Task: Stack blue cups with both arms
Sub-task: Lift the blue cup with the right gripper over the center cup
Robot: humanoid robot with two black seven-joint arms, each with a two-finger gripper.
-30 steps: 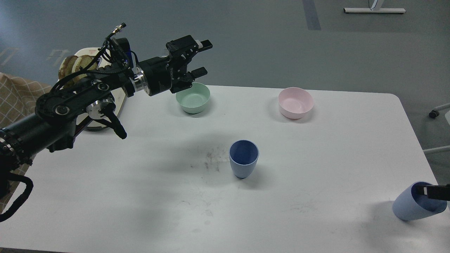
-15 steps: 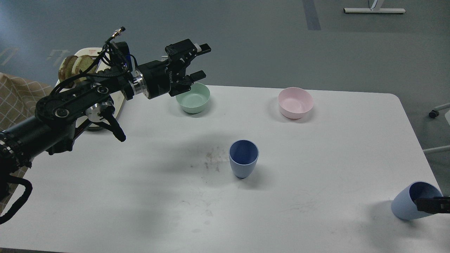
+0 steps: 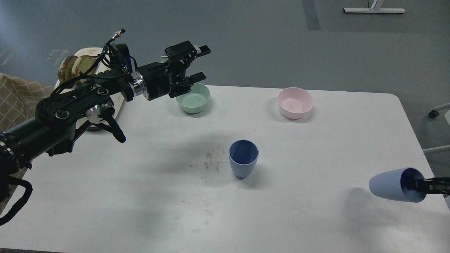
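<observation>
One blue cup stands upright at the middle of the white table. A second blue cup is held off the table at the right edge, tipped on its side with its base pointing left. My right gripper grips its rim, one finger inside the mouth; most of that arm is out of view. My left gripper is open and empty, raised above the table's far edge next to the pale green bowl.
A pink bowl sits at the far side, right of the green bowl. A white rack with round brown items lies behind my left arm at the far left. A dark smudge marks the table left of the upright cup.
My right gripper has moved the second cup to the left, tipping it further onto its side. My left arm has barely moved.
</observation>
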